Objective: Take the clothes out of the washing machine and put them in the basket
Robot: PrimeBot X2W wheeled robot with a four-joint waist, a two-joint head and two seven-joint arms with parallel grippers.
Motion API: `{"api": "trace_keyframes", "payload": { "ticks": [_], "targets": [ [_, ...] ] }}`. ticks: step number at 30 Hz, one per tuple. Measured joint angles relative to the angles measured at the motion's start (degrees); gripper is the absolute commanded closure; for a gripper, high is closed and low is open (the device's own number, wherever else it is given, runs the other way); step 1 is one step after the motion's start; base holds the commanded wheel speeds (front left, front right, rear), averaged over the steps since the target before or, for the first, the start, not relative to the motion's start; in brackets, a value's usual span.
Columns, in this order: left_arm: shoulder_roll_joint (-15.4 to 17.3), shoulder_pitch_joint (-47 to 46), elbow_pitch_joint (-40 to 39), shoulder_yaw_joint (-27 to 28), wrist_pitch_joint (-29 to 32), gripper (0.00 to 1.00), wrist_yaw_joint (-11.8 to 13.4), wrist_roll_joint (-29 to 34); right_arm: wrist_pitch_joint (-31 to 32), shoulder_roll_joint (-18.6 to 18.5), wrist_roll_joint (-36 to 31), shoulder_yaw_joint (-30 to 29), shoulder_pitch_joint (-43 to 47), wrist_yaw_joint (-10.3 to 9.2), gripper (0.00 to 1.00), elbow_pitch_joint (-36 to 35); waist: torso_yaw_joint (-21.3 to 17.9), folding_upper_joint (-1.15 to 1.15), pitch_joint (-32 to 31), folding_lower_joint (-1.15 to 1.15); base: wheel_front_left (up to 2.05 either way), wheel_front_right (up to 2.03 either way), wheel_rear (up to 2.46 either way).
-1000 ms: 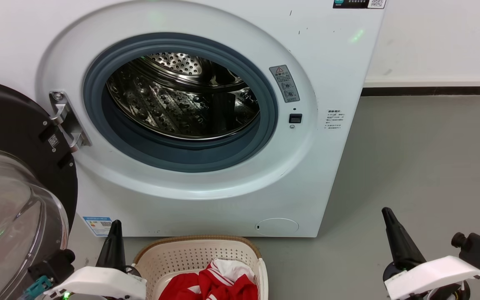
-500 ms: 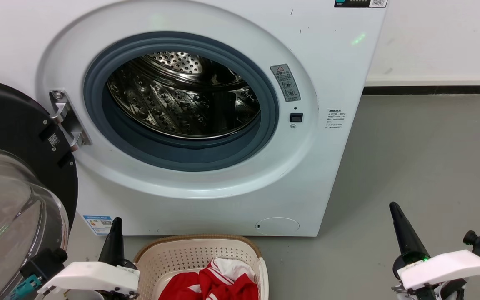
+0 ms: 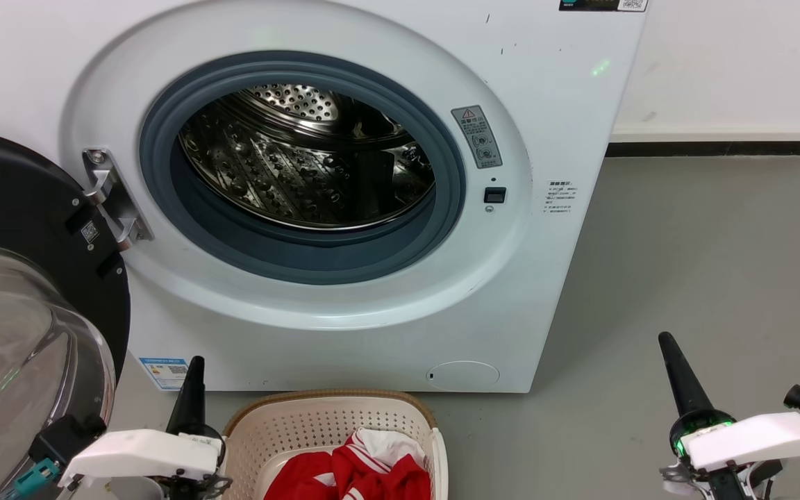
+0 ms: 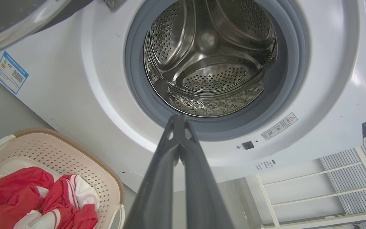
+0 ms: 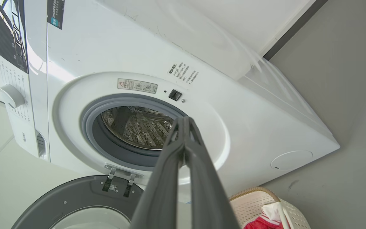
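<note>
The white washing machine [image 3: 553, 104] stands with its black-framed glass door [image 3: 18, 326] swung open to the left. Its steel drum [image 3: 303, 160] holds no fabric that I can see. Red clothes [image 3: 358, 472] with white stripes lie in the cream basket [image 3: 330, 417] on the floor in front of it. My left gripper [image 3: 195, 364] is shut just left of the basket, fingers pointing up. My right gripper [image 3: 665, 340] is shut far to the right over bare floor. In the left wrist view the clothes [image 4: 27, 197] sit in the basket [image 4: 75, 152] at lower left.
Grey floor [image 3: 705, 264] stretches to the right of the machine, bounded by a white wall with a dark skirting [image 3: 712, 148]. The open door takes up the left side. A white slatted rack [image 4: 313, 187] shows in the left wrist view.
The right gripper has drifted right and slightly up in the head view; the left arm has stayed at about the same height. The view itself has shifted slightly. Clothes and basket lie as before.
</note>
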Motion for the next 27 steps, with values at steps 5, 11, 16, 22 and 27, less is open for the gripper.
{"api": "trace_keyframes", "payload": {
  "ticks": [5, 11, 16, 22, 27],
  "targets": [
    [-0.1, -0.5, 0.2, 0.3, 0.9, 1.00, -0.4, -3.2, 0.4, 0.0, 3.0, -0.5, -0.4, 0.00, 1.00, 0.5, 0.0, 0.00, 0.1, 0.00, 0.00, 0.00, 0.00],
    [-0.2, -0.8, 0.5, 0.6, 1.7, 1.00, -0.8, -6.9, 0.9, 0.0, 6.4, -1.0, -1.0, 0.00, 1.00, 1.0, 0.1, 0.00, 0.2, 0.00, 0.00, 0.00, 0.00],
    [-0.3, -1.1, 0.9, 0.8, 2.4, 1.00, -1.0, -9.8, 1.2, 0.0, 9.2, -1.5, -1.2, 0.00, 1.00, 1.5, 0.1, 0.00, 0.2, 0.00, 0.00, 0.00, 0.00],
    [-0.3, -1.7, 1.1, 1.1, 3.1, 1.00, -1.4, -13.2, 1.6, 0.0, 12.3, -2.0, -1.7, 0.00, 1.00, 2.0, 0.1, 0.00, 0.3, 0.00, 0.00, 0.00, 0.00],
    [-0.4, -1.9, 1.3, 1.4, 3.7, 1.00, -1.5, -15.7, 2.1, 0.0, 14.7, -2.4, -2.1, 0.00, 1.00, 2.4, 0.2, 0.00, 0.4, 0.00, 0.00, 0.00, 0.00]
  ]
}}
